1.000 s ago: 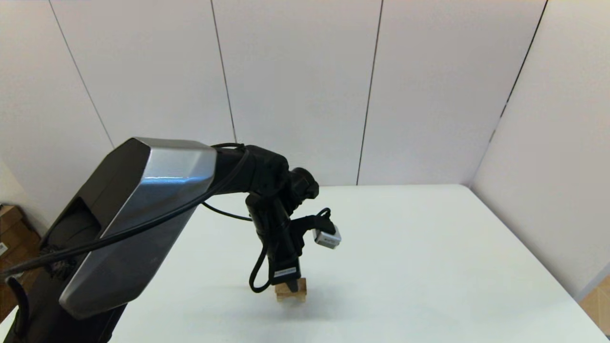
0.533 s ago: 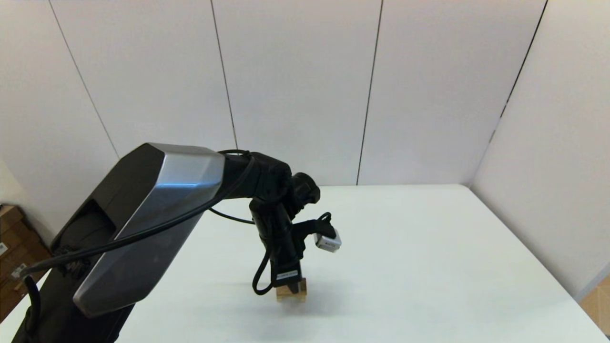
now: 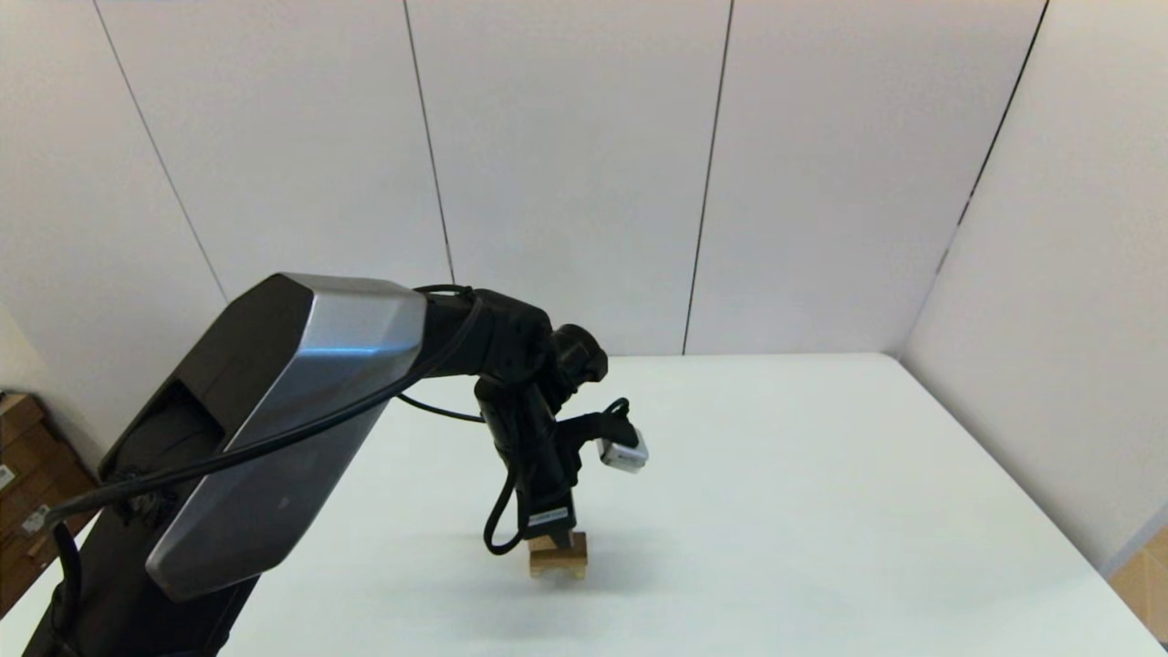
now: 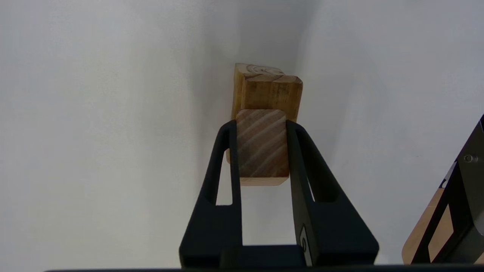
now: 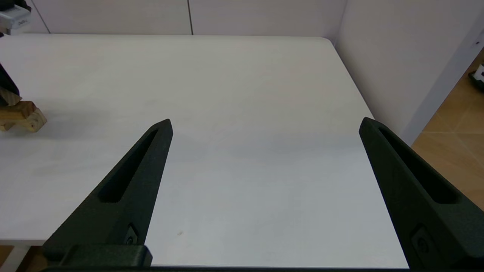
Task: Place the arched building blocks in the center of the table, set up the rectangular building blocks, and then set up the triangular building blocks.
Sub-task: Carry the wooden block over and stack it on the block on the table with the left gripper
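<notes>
My left gripper [image 3: 558,540] hangs straight down over a small stack at the table's [image 3: 821,474] near middle. The left wrist view shows that gripper [image 4: 261,126] shut on the triangular block [image 4: 261,151], a small brown piece with striped grain, one finger on each side. Right under it lies the darker rectangular block [image 4: 272,94]. At the bottom of the stack stands the pale arched block [image 3: 558,566] on its two feet. The same stack [image 5: 20,113] shows far off in the right wrist view. My right gripper [image 5: 265,121] is open, holds nothing, and hovers by the table's near right edge.
White wall panels close the table's far side and right side. Wooden floor [image 5: 453,124] shows past the right edge. The left arm's big grey link [image 3: 274,429] fills the near left of the head view.
The left arm has shifted slightly over the stack. The blocks stay where they were.
</notes>
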Controlling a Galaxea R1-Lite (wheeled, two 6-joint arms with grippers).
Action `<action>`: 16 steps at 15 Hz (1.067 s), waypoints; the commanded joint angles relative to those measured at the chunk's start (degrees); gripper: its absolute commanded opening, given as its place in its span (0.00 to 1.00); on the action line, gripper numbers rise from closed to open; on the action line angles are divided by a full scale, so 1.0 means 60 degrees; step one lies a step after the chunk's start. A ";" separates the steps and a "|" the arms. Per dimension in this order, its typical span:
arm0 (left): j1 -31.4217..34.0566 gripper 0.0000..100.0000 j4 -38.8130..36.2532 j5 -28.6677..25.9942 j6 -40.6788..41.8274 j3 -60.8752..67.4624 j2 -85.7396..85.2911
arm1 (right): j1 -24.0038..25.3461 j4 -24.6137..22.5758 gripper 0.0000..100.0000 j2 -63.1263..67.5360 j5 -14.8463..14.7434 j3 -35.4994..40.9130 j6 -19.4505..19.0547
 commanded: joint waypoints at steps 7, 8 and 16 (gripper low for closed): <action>-0.0122 0.00 0.0007 0.0045 0.0020 -0.0147 0.0103 | 0.0001 0.0000 1.00 -0.0019 0.0007 -0.0001 -0.0001; -0.0137 0.00 0.0022 0.0045 0.0005 -0.0177 0.0117 | 0.0001 0.0014 1.00 -0.0019 0.0007 -0.0001 -0.0001; -0.0269 0.00 0.0051 0.0060 -0.0039 -0.0250 0.0161 | 0.0001 0.0014 1.00 -0.0019 0.0007 -0.0001 -0.0015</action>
